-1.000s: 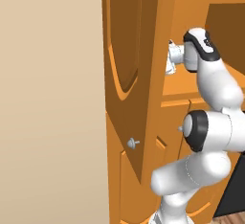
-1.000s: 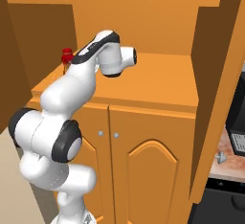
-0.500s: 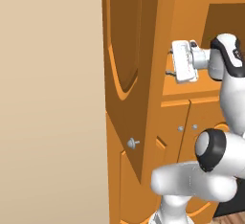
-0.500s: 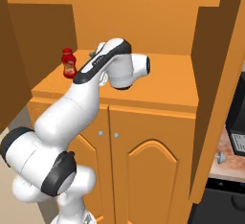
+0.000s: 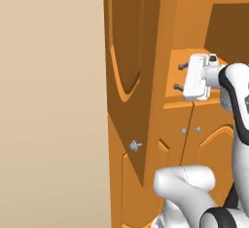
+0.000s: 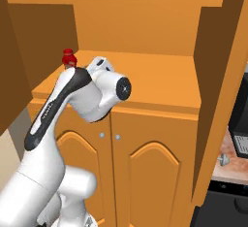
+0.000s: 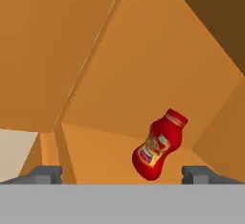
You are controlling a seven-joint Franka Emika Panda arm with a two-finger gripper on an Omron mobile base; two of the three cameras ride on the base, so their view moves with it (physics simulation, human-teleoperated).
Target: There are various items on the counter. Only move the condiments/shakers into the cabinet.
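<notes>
The red ketchup bottle point(image 7: 158, 145) stands alone on the cabinet's open shelf point(image 6: 160, 80), ahead of my fingertips and a little right of centre in the hand view. Its red cap point(image 6: 68, 56) peeks out behind my arm at the shelf's far left corner. My gripper point(image 5: 179, 76) is open and empty, its fingers pointing left into the cabinet, clear of the bottle. In the hand view the gripper point(image 7: 122, 175) has its two tips spread wide with nothing between them. A strip of the reddish counter point(image 6: 236, 167) shows at the right edge.
The cabinet's tall open door point(image 5: 129, 51) with a silver knob point(image 5: 134, 145) stands close on my left. Another open door panel point(image 6: 218, 100) rises on the right. The lower doors point(image 6: 145, 172) are closed. A black coffee machine point(image 6: 240, 124) sits on the counter.
My hand has moved down at the shelf, closer to the ketchup bottle, which stays standing there. The jaws have stayed open throughout.
</notes>
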